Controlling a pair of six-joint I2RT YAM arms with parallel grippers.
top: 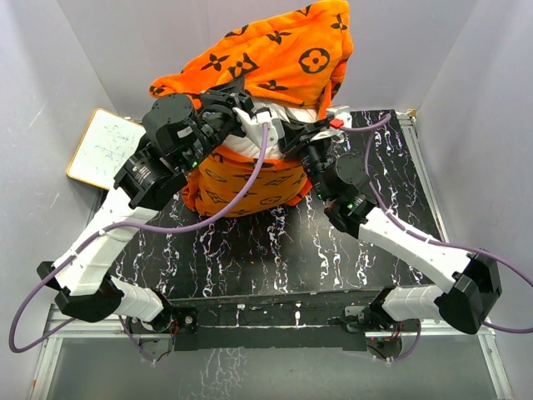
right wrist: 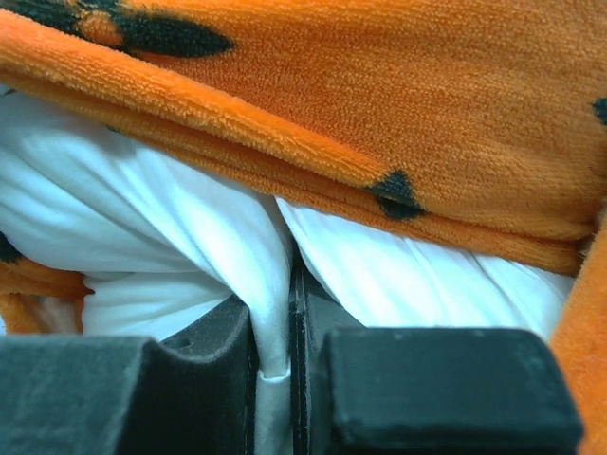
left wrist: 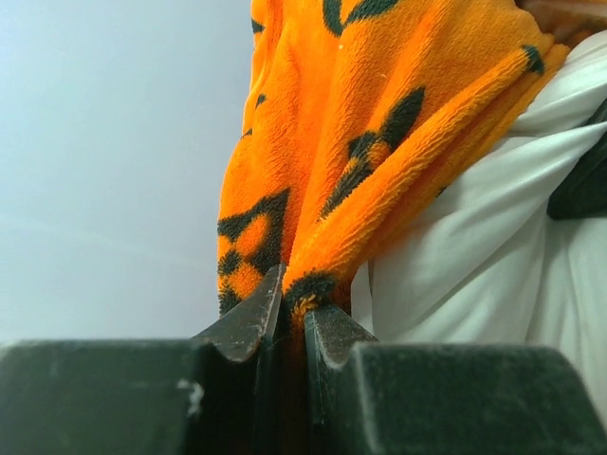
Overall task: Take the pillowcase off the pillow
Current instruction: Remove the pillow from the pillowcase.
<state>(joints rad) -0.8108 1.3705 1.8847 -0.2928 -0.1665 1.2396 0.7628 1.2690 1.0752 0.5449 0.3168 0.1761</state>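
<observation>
Black marbled counter (top: 275,250): my left claw (left wrist: 295,301) pinches the orange plush monogrammed pillowcase (left wrist: 379,114) hem, bulk heaped above; right claw (right wrist: 287,318) clamps the plump white pillow (right wrist: 161,209) beneath

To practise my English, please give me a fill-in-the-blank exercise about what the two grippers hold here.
The left gripper is shut on the hem of the ____ pillowcase.
The right gripper pinches a fold of the ____ pillow.
The small board lies on the robot's ____ side.
Missing words: orange, white, left.
</observation>
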